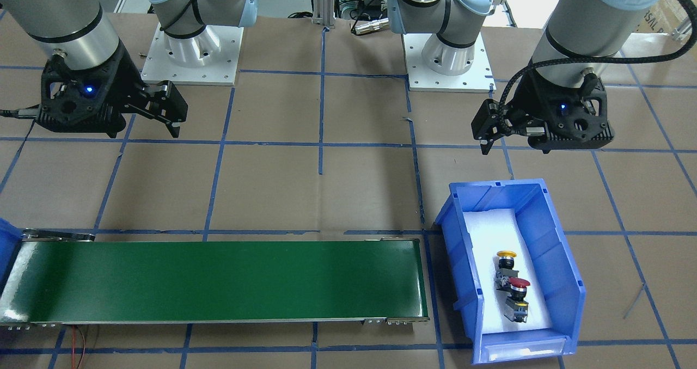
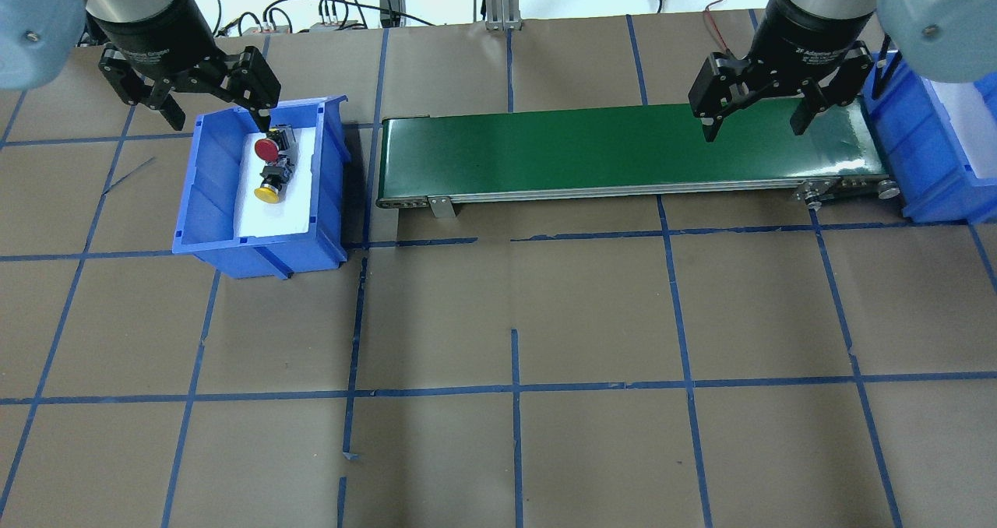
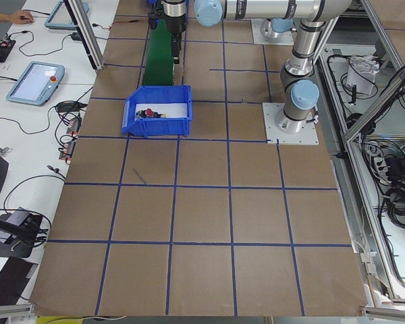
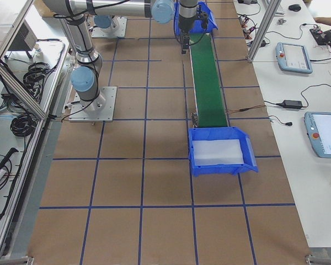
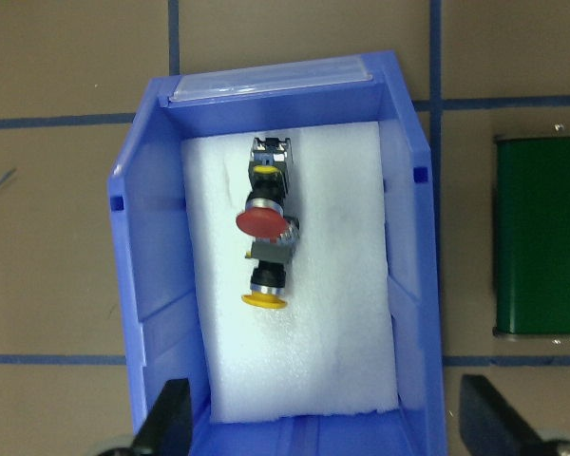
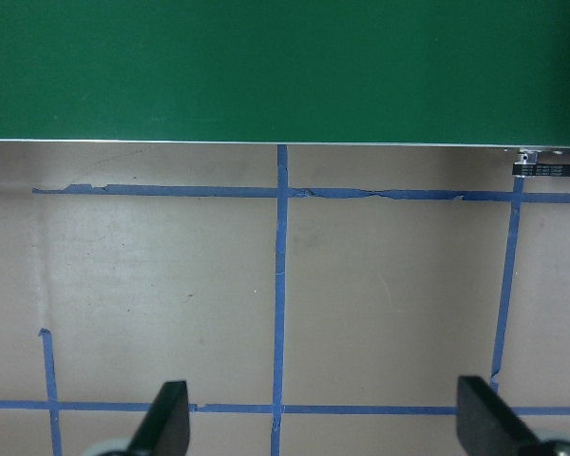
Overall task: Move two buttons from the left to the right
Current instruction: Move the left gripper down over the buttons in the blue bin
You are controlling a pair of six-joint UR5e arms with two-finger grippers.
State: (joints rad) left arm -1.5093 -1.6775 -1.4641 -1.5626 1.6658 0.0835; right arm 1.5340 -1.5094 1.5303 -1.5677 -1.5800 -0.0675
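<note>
Inside the blue bin (image 2: 209,193) at the robot's left end of the bench (image 2: 514,310), both items lie on their sides on a white foam liner (image 5: 332,332), in line with each other and touching. The red button (image 5: 263,221) has its cap pressed against the block body of the yellow button (image 5: 265,300). The left claw (image 2: 216,115) hangs above the bin with its jaws spread wide and nothing between them. The right claw (image 2: 755,129) is equally wide open and empty over the bare table alongside the green conveyor belt (image 2: 607,150), beside a second blue bin (image 2: 927,177). Neither button has left the bin, so the transport is judged not yet begun. Assessment of handling: each unit appears rigid, compact and fairly light, unlikely to deform or break under a normal squeeze. The domed caps look smooth and are judged a poor, slip-prone hold. The black collar or the flat-sided block body offers the surer seat. The jaws stand across the buttons' long axis, which suits a pinch on the body flanks. Risk noted: because the two touch, lifting one may drag or roll the other, and the soft foam may let a unit tip under a descending fingertip.
</note>
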